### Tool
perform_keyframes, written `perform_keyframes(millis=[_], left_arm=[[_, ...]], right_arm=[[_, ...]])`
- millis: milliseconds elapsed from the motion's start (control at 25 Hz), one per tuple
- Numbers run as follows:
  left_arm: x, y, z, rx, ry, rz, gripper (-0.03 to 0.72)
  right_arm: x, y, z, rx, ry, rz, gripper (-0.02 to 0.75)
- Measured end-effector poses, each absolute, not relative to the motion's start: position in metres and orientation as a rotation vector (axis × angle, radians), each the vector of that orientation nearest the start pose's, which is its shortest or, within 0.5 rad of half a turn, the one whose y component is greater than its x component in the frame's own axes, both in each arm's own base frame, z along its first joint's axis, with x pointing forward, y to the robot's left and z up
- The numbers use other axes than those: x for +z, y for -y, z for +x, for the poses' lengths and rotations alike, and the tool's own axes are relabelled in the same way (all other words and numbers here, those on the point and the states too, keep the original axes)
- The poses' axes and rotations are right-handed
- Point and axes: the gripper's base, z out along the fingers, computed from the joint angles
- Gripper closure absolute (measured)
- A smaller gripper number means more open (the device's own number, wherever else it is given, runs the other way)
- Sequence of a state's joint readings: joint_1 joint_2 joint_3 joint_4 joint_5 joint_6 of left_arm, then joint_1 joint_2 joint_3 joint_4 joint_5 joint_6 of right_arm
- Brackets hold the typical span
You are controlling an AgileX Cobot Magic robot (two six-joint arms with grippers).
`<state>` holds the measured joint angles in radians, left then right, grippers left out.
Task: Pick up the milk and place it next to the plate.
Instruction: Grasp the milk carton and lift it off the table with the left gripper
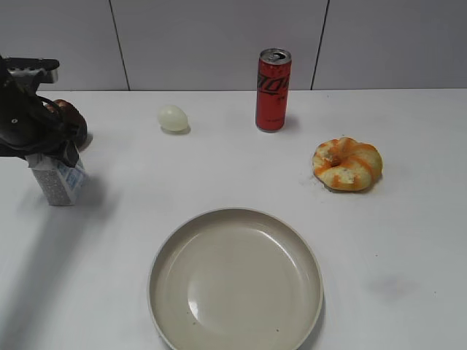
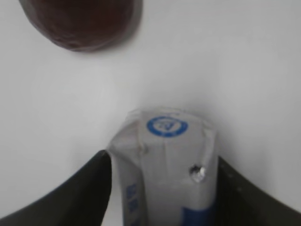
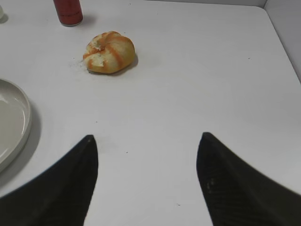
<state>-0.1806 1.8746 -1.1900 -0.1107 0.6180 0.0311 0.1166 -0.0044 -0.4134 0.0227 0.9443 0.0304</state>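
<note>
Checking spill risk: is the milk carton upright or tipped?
Upright: the milk carton stands on its base on the table, the left gripper around its top.

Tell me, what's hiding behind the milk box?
Behind the milk sits a round dark reddish-brown thing on the table. The arm covers most of it, so what it is cannot be told.

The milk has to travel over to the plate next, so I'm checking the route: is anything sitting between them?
Nothing visible. The milk, between the left gripper's fingers, has bare table between it and the plate. The egg and can stand farther back.
</note>
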Motion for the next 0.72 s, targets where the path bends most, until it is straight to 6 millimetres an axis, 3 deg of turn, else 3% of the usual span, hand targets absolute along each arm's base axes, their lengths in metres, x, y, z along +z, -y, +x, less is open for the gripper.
perform_keyframes(millis=[160,440,720], left_arm=[[0.1729,0.0727,0.3654,-0.15,-2.787,0.184,0.249],[0.1732,0.0734,0.3654,-0.157,-2.787,0.177,0.358],[0.1734,0.0735,0.3653,-0.157,-2.792,0.178,0.398]], right_arm=[[0.2622,-0.0027,0.0083,0.121,-2.01,-0.085,0.238],[0.2622,-0.0027,0.0083,0.121,-2.01,-0.085,0.238],[0.2622,-0.0027,0.0083,0.121,-2.01,-0.085,0.238]])
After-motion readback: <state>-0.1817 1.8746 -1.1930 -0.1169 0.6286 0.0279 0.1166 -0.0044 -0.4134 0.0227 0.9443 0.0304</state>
